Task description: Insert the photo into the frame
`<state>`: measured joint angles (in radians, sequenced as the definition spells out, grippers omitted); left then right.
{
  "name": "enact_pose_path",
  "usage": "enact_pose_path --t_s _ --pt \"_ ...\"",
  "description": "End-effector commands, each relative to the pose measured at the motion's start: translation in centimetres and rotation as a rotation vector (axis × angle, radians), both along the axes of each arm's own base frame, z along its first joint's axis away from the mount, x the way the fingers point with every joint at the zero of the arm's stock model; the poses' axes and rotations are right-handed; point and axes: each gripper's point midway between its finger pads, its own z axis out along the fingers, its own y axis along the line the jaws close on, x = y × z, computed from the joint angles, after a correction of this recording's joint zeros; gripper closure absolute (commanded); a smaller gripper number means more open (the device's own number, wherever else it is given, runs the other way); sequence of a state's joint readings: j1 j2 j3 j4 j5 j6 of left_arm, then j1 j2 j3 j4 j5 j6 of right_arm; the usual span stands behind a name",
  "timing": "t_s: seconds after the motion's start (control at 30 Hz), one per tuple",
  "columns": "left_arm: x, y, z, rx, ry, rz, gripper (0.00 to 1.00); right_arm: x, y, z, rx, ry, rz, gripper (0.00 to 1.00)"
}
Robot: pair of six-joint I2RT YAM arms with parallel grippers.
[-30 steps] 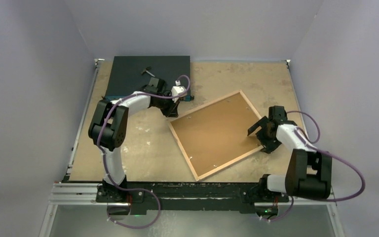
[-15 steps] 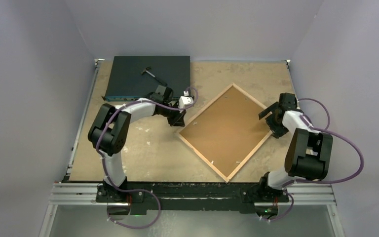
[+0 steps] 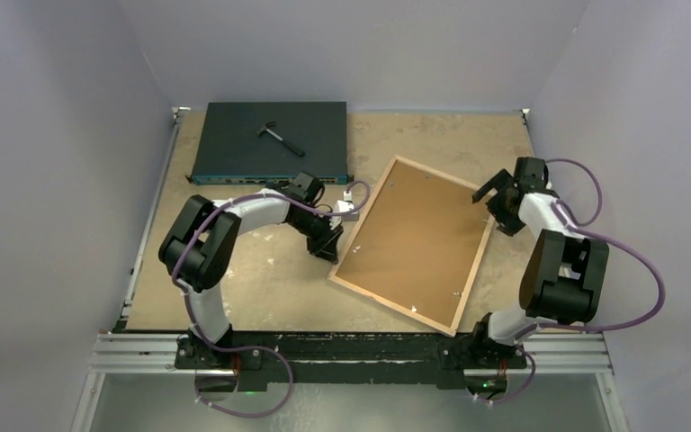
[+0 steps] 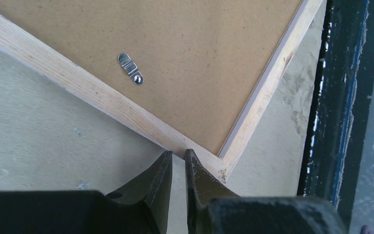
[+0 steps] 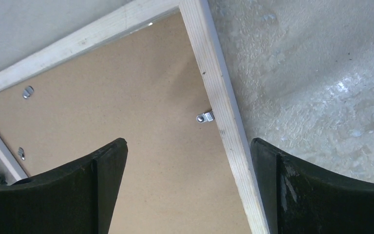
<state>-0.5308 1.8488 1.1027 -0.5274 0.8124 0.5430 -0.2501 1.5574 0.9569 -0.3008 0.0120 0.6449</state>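
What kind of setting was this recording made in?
Probably a lab robot cell, not a home: plain pale walls box in a worn tabletop, and the left arm and right arm are bolted to an aluminium rail.

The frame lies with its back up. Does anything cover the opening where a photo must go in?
Yes. A plain brown backing board fills the opening of the light wood-rimmed rectangular frame, and small metal clips sit on the board near its edges. No photo is in view.
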Motion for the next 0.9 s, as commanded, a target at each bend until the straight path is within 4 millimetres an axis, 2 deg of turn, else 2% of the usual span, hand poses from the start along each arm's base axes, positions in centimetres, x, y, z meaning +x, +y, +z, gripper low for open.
enact_pose_path --t_s 0.0,0.07,0.1,0.13,0.23,0.37,0.47,0.53,0.63,0.7,0.87 --pt "-1.6 2.2 0.0 0.069 0.112 0.047 0.85 1.1 -1.3 5.0 -0.102 -0.121 0.003 0.01" --pt "0.7 2.2 1.5 0.020 0.095 0.141 0.79 1.4 -0.8 7.5 -0.121 -0.205 0.030 0.01" --pt "1.5 2.0 2.2 -0.005 0.082 0.174 0.66 1.7 -0.1 8.8 -0.124 -0.254 0.055 0.01" --pt "2.2 1.8 2.8 -0.016 0.061 0.198 0.57 1.9 0.8 9.8 -0.121 -0.295 0.082 0.01" --pt "4.1 1.4 4.1 -0.025 0.011 0.277 0.54 2.2 5.5 11.5 -0.100 -0.361 0.210 0.01" --pt "5.1 0.9 3.6 -0.025 0.015 0.318 0.60 1.9 15.3 9.8 0.033 -0.367 0.426 0.01" --pt "4.5 0.6 2.2 -0.024 0.089 0.323 0.63 0.5 21.4 8.3 0.158 -0.380 0.538 0.01" --pt "4.0 0.3 1.4 -0.036 0.138 0.329 0.64 -0.5 25.2 8.0 0.235 -0.408 0.594 0.02" --pt "3.5 0.0 0.7 -0.052 0.187 0.329 0.63 -2.3 29.4 7.1 0.313 -0.406 0.663 0.05" --pt "3.3 -0.3 0.7 -0.067 0.209 0.320 0.62 -3.3 31.5 6.0 0.350 -0.385 0.693 0.07" --pt "3.0 -0.8 1.1 -0.103 0.235 0.301 0.60 -5.3 34.7 3.6 0.426 -0.314 0.732 0.12"
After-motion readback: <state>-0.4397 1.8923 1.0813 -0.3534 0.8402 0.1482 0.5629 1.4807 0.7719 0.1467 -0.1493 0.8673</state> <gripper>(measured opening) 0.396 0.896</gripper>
